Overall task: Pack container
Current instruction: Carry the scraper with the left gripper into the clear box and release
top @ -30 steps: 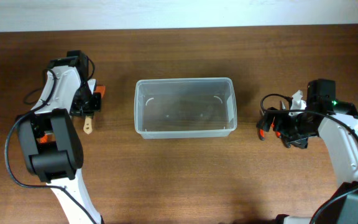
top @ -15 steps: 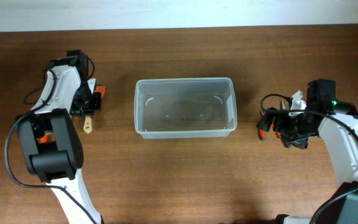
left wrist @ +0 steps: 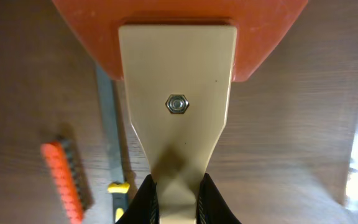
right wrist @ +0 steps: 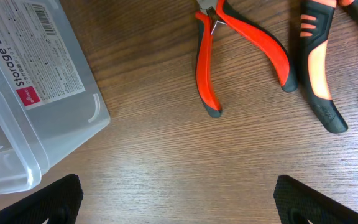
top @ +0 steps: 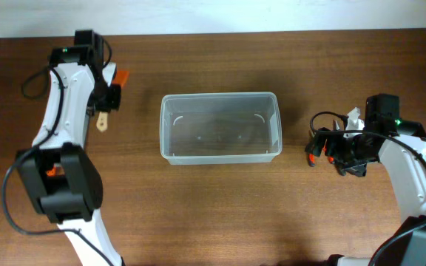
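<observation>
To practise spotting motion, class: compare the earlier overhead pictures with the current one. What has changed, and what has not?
The left gripper, shut on a cream-handled tool, has carried it toward the far edge of the table. Nothing was grasped or released. The container and the open right gripper stayed put.

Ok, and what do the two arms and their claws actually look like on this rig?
The left arm and right arm are built from smooth white shell links joined by chunky black joint housings, with thin black cables looping alongside. A small green light glows near the right wrist. The left claw and right claw have black fingers.
</observation>
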